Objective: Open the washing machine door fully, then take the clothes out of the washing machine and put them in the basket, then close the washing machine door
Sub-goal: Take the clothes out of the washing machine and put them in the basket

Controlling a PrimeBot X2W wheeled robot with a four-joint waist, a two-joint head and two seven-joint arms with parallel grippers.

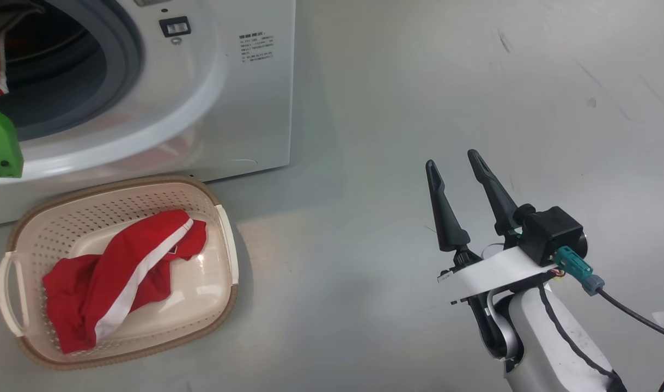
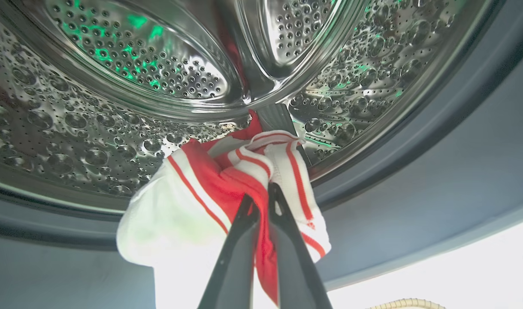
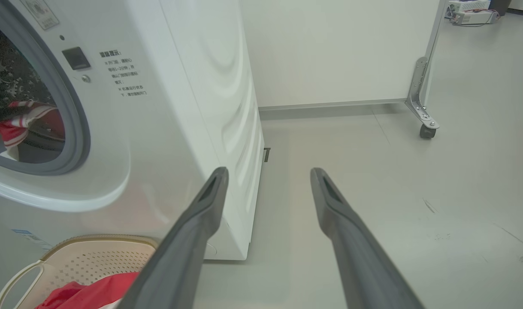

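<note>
The washing machine [image 1: 244,109] stands open; the basket [image 1: 231,256] in front holds 1 red garment [image 1: 119,267]. Inside the drum [image 2: 94,128], the left gripper [image 2: 261,199] pinches a red-and-white striped garment [image 2: 192,184]. The right gripper [image 1: 451,159] is spread wide, empty, over the floor [image 1: 364,163].

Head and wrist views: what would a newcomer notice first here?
The left gripper, shut on a red-and-white striped garment at the mouth of the steel drum. Then the red garment lying in the cream basket before the washing machine, and the right gripper open above the floor.
</note>
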